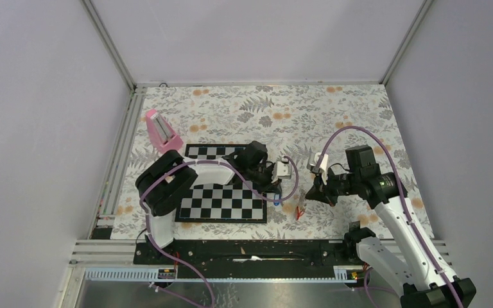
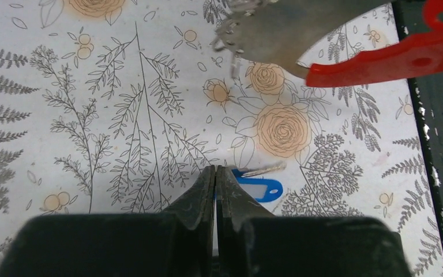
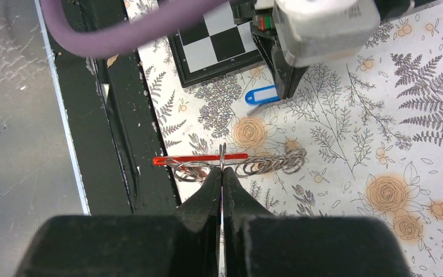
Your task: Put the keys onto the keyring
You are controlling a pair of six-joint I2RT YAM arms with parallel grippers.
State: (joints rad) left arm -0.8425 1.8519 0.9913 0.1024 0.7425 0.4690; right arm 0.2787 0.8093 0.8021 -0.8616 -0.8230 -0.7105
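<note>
Two keys, one keyring. The blue-tagged key [image 2: 258, 188] lies flat on the desk [image 2: 121, 86], just beside the tips of the left fingers [image 2: 199, 193], at their 4 o'clock in the left wrist view. Those fingers are pressed together and hold nothing. The right fingers [image 3: 207, 190] are clamped on the thin wire keyring [image 3: 268, 164]. The red-tagged key [image 3: 199, 158] sits edge-on across it at their 12 o'clock.

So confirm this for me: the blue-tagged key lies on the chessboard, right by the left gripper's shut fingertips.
The surface is wrong. The blue-tagged key lies on the floral mat, right by the left gripper's shut fingertips. The left wrist view shows it.
</note>
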